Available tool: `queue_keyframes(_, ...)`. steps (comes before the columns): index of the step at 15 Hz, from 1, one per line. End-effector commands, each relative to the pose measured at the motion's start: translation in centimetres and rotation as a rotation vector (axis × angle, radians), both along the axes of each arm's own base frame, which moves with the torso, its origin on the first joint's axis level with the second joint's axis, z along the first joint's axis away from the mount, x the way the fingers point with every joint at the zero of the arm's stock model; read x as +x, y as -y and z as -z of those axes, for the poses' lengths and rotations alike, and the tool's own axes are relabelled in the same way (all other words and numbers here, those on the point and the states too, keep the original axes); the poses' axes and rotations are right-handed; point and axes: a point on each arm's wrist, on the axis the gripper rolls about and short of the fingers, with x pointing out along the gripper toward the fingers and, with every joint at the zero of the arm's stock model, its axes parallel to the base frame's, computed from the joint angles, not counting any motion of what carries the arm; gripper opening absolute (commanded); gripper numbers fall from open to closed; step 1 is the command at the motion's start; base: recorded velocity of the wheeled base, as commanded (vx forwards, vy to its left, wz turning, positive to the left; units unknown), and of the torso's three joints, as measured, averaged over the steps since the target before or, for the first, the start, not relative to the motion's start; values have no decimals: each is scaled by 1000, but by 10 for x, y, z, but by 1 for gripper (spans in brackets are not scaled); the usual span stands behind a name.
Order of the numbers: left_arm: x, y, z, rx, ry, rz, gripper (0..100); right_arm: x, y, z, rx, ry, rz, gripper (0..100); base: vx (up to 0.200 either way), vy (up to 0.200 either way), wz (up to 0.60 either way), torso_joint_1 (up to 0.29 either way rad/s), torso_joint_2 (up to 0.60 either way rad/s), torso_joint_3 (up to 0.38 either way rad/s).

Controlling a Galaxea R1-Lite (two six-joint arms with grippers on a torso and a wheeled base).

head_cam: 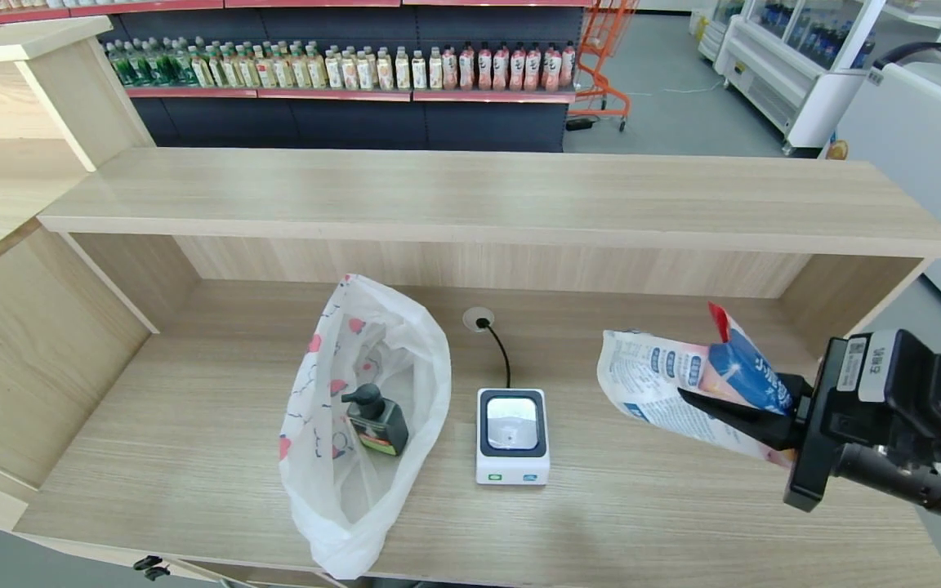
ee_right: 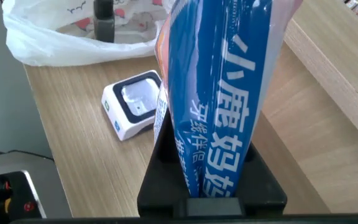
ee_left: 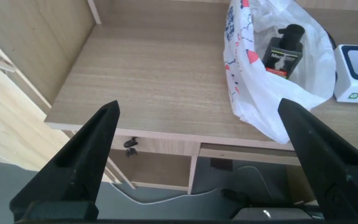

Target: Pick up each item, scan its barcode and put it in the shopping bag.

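Observation:
My right gripper (head_cam: 720,412) is shut on a blue, white and pink packet (head_cam: 666,376), held in the air right of the white barcode scanner (head_cam: 512,435) on the counter. In the right wrist view the packet (ee_right: 219,93) stands between the fingers, with the scanner (ee_right: 132,112) below and beyond it. The white shopping bag (head_cam: 364,425) with red marks lies open left of the scanner, and a dark pump bottle (head_cam: 375,419) rests inside. My left gripper (ee_left: 201,155) is open, off the counter's front edge, with the bag (ee_left: 260,74) and the bottle (ee_left: 283,50) farther off.
A black cable (head_cam: 499,347) runs from the scanner to a hole in the counter. A raised wooden ledge (head_cam: 487,196) runs behind the counter (head_cam: 193,425), with wooden side walls at both ends. A drawer front (ee_left: 166,165) sits under the counter's edge.

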Motion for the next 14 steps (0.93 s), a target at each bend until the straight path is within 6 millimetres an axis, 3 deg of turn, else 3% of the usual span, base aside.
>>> queue_keyframes(1,0,0,0,0,1,0,100,17,6,15,-20,-71,41,0,0,200,0,7,2,2)
queue_keyframes(4,0,0,0,3,0,0,100,43,13,38,-57,-122,26,0,0,200,0,2,2,4)
queue_keyframes(8,0,0,0,3,0,0,100,85,2,72,-46,20,-78,0,0,0,0,0,0,0)
queue_keyframes(11,0,0,0,3,0,0,100,91,0,98,-47,26,-100,0,0,0,0,0,0,0)
queue_keyframes(14,0,0,0,3,0,0,100,95,-1,106,-46,6,-134,0,0,0,0,0,0,0)
